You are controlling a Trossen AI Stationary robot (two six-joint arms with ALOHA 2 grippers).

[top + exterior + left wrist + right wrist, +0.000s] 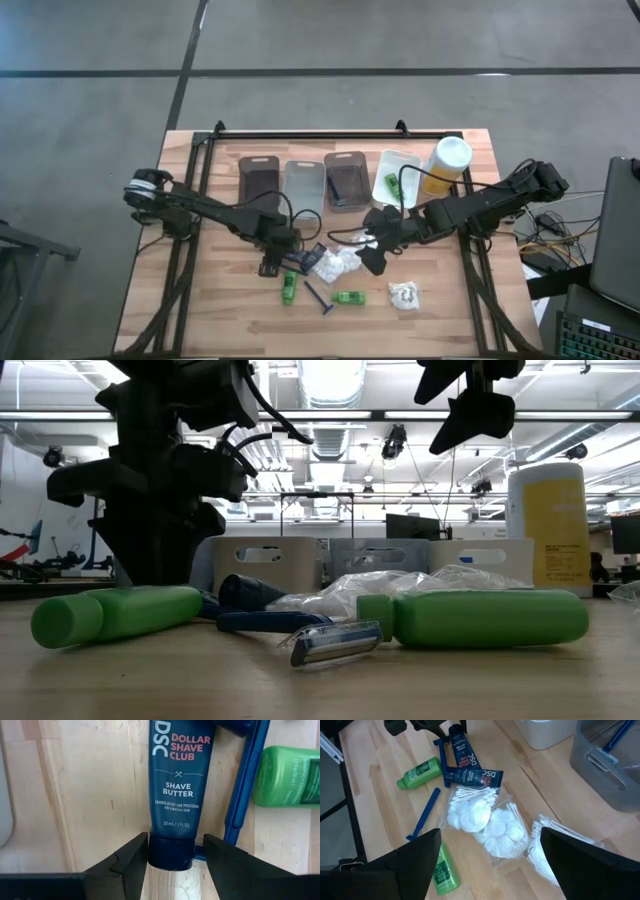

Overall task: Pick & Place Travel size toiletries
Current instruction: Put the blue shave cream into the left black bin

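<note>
Toiletries (349,297) and bins (304,182) on wooden table (200,310)

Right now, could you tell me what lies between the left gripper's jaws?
In the left wrist view, the dark cap of the navy shave butter tube sits between the open jaws of the left gripper, which do not visibly touch it.

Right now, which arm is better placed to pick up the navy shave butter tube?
Left. The left gripper is open with its fingers either side of the shave butter tube cap. The right gripper hangs open above the cotton packets.
</note>
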